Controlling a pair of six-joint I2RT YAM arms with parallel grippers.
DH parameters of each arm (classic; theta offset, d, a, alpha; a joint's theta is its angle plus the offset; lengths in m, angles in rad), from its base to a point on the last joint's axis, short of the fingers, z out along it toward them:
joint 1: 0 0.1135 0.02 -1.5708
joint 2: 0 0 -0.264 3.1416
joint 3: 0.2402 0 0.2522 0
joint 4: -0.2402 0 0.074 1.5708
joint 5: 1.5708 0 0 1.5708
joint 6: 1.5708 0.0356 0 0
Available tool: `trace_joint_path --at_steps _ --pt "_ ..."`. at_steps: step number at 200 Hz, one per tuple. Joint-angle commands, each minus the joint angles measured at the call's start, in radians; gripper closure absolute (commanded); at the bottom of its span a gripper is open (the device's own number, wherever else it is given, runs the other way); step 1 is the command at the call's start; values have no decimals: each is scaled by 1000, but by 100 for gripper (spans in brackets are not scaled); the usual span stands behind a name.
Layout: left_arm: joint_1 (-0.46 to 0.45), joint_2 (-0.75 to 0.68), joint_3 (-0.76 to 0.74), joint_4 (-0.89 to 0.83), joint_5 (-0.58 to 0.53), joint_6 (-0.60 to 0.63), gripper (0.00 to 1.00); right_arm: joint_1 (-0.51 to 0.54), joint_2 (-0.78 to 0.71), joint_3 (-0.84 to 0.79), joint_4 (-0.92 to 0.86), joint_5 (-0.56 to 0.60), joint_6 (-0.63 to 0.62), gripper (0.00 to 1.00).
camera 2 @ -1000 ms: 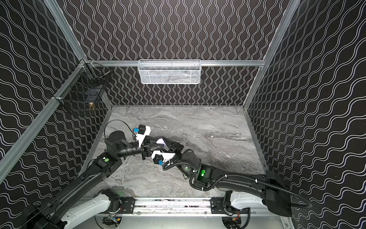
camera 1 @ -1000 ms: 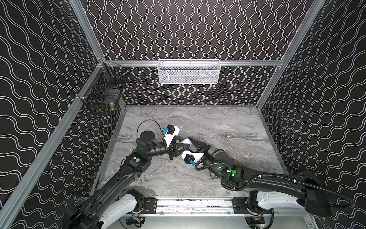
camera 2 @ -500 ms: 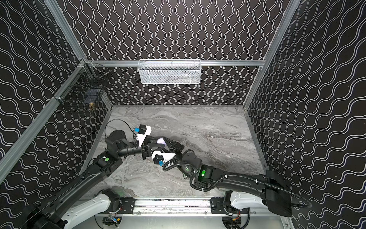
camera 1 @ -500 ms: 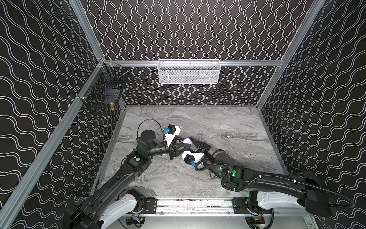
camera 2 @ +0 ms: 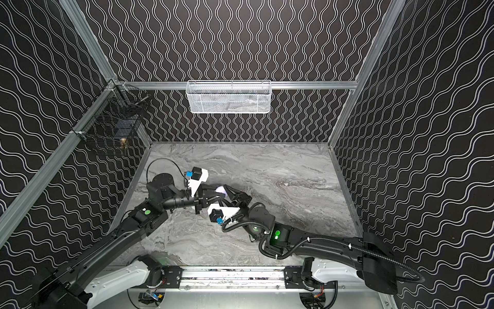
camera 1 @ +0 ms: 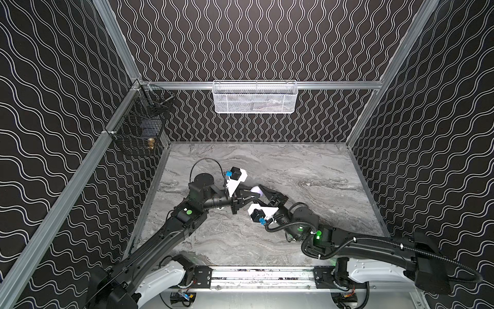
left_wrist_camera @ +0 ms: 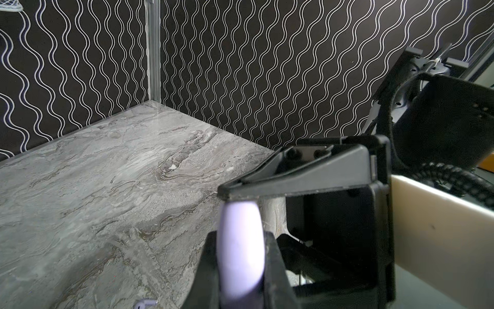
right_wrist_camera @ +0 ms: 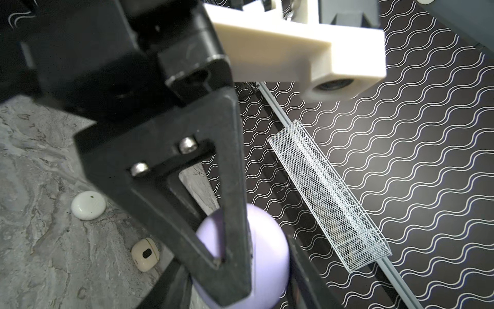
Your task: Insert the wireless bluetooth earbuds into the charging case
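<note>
We see both grippers meeting near the middle of the tabletop (camera 1: 307, 166), a little toward its left edge, with the lavender case (camera 1: 255, 190) between them. The left gripper (camera 1: 254, 194) is clamped on the case. In the left wrist view its fingers (left_wrist_camera: 207, 270) press the two broad faces, and we look at the case edge-on. The right gripper (camera 1: 264, 192) comes in from the opposite side and grips the same case across its wider span. In the right wrist view its fingers (right_wrist_camera: 304, 270) flank the rounded body, and one finger of the left gripper crosses in front. In both top views only a small patch of the case (camera 2: 220, 190) shows between the black fingers. We cannot tell whether its lid is up.

A lavender earbud (left_wrist_camera: 143, 305) lies on the tabletop close by the left gripper, cut off by the frame edge. A round white case (right_wrist_camera: 88, 205) and a cream case (right_wrist_camera: 145, 254) with a dark oval slot lie on the tabletop near each other, apart. The arms hide them in both top views.

A white basket (camera 1: 254, 99) hangs on the back wall, and a black basket (camera 1: 139, 128) hangs by the back left corner.
</note>
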Motion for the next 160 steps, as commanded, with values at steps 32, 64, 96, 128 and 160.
trace_joint_path --at_steps 32,64,96,128,160 --pt "-4 -42 -47 -9 -12 75 100 1 -114 -113 180 -80 107 24" --pt "-6 -73 -96 55 4 105 100 1 -242 -181 102 -183 280 31" --pt "-5 -75 -126 105 29 126 100 0 -333 -188 49 -225 362 35" --pt "-7 -112 -157 145 65 134 100 -1 -308 -171 23 -240 361 36" --pt "-7 -130 -169 166 101 138 100 -1 -215 -125 14 -223 354 38"
